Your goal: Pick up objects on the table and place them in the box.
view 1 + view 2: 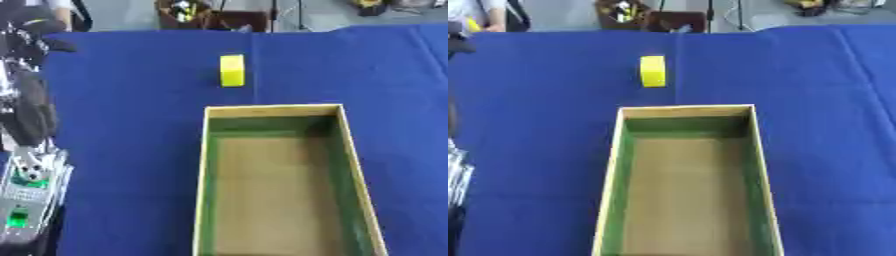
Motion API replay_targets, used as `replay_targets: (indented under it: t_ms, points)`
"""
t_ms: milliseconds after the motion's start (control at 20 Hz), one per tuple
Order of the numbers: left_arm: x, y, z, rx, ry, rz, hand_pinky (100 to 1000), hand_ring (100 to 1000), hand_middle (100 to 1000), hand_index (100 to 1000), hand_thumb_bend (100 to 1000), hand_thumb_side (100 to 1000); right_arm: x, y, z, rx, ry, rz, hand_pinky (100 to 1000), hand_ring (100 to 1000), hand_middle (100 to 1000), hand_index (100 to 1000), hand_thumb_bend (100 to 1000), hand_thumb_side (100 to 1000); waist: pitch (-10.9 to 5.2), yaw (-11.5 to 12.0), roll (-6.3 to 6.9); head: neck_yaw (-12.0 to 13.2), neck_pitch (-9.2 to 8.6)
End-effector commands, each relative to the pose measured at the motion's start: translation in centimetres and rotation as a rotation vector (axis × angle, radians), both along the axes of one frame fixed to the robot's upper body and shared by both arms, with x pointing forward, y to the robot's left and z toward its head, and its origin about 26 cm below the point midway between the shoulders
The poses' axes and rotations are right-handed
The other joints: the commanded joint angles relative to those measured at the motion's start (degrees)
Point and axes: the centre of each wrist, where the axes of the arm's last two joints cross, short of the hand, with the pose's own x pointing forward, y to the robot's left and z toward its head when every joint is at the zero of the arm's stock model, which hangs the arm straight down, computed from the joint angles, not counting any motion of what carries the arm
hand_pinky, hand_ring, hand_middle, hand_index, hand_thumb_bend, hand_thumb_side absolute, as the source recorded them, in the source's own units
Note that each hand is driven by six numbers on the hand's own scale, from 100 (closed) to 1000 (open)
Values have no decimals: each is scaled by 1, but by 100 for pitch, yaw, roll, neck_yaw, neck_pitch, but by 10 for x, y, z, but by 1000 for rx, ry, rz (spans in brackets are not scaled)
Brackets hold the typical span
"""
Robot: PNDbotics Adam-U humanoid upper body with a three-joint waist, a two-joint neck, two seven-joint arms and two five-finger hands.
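A yellow block lies on the blue table, just beyond the far end of the box. The box is a long open carton with tan walls, green inner sides and a bare brown floor; nothing lies in it. My left arm rises along the left edge. Its dark hand is blurred near the table's far left corner, well left of the block and apart from it. My right hand shows in neither view.
Cluttered gear stands past the table's far edge, and a person's sleeve shows at the top left. Bare blue cloth lies on both sides of the box.
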Motion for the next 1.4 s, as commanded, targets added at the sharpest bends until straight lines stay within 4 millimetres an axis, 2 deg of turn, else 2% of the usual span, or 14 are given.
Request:
replay_targets:
  t_ms: [50, 250, 400, 700, 1150, 1400]
  points:
    - [-2, 4, 10, 22, -31, 17, 540, 654, 663, 842, 205, 1000, -1, 1, 7, -19, -25, 2, 742, 778, 645, 804, 100, 606, -71, -8, -22, -28, -45]
    - [-2, 9, 15, 75, -25, 40, 541, 654, 665, 847, 188, 1000, -2, 1, 7, -21, -24, 0, 742, 778, 645, 804, 100, 607, -66, -24, -16, -45, 1]
    - [-2, 16, 28, 163, -20, 83, 541, 655, 666, 851, 169, 991, -2, 1, 6, -22, -21, 1, 743, 778, 645, 804, 100, 608, -64, -48, -3, -61, 28]
    - [-1, 22, 62, 449, 47, 209, 553, 674, 690, 874, 124, 930, -2, 2, 5, -28, -17, 6, 743, 778, 644, 804, 100, 612, -56, -122, 20, -69, -24]
    - [-3, 17, 106, 904, 241, 364, 601, 731, 741, 908, 100, 921, -1, 5, 4, -42, -12, 20, 744, 779, 642, 804, 100, 618, -5, -222, 59, -38, -85]
    - [10, 17, 124, 1069, 365, 389, 623, 755, 762, 924, 101, 900, -1, 7, 4, -51, -6, 30, 744, 779, 641, 804, 100, 620, 14, -302, 104, 3, -123]
